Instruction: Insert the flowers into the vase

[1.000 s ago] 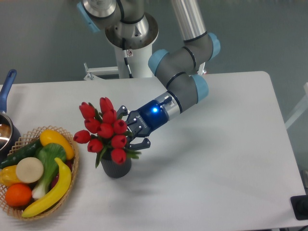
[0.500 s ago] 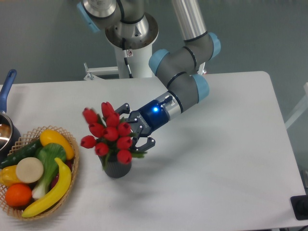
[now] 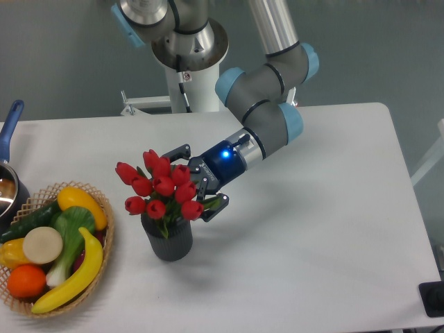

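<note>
The flowers [image 3: 158,187], a bunch of red tulip buds with green stems, stand upright with their stems down in the vase [image 3: 168,240]. The vase is a small dark grey ribbed cylinder left of the table's middle. My gripper [image 3: 198,180] sits just right of the buds, pointing left and down at them. Its jaws are spread wide, with one finger [image 3: 179,152] above the bunch and the other finger [image 3: 216,205] at its lower right. The rightmost buds overlap the gap between them, and the stems are mostly hidden by the buds.
A wicker basket [image 3: 105,244] of toy fruit and vegetables stands just left of the vase. A pot with a blue handle [image 3: 10,127] sits at the table's left edge. The robot's base [image 3: 189,48] rises behind the table.
The bunch has swung from leaning left to upright over the vase, showing more of the vase. My gripper has shifted slightly right and up, and its fingers stand wider apart.
</note>
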`<state>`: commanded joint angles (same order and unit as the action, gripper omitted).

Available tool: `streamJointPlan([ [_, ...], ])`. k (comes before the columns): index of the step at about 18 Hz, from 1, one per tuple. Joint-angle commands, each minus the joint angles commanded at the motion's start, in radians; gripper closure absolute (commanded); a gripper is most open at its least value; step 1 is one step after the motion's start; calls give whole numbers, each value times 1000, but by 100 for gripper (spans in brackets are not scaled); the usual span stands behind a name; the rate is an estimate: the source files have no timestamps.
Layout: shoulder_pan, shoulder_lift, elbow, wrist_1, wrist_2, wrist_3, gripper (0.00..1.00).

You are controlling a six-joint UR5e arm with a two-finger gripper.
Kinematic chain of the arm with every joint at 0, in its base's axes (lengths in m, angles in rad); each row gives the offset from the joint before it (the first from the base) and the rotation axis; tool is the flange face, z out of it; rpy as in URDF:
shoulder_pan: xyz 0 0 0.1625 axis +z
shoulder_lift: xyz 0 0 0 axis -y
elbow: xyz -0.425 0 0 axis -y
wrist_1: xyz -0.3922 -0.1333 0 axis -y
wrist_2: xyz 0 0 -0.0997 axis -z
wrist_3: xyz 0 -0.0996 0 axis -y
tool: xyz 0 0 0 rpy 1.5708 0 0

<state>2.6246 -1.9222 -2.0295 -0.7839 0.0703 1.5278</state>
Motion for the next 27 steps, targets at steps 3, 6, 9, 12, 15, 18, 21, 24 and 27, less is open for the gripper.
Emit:
streamJointPlan([
  [3,2,31,9,0,110,-5,0],
  [6,3,87,12,0,233,-6,0],
  [9,12,130,15,-2,366,-9,0],
  [12,17,153,8,-3,446,-9,0],
  [15,15,193,5,-5,540,-14,0],
  [18,28,259,5,-6,663,-15,0],
  [21,77,357,9,-8,732,-15,0],
  [24,115,443,31,-17,866,-28,0],
  [27,120,483,70,-29,1073,-14,0],
])
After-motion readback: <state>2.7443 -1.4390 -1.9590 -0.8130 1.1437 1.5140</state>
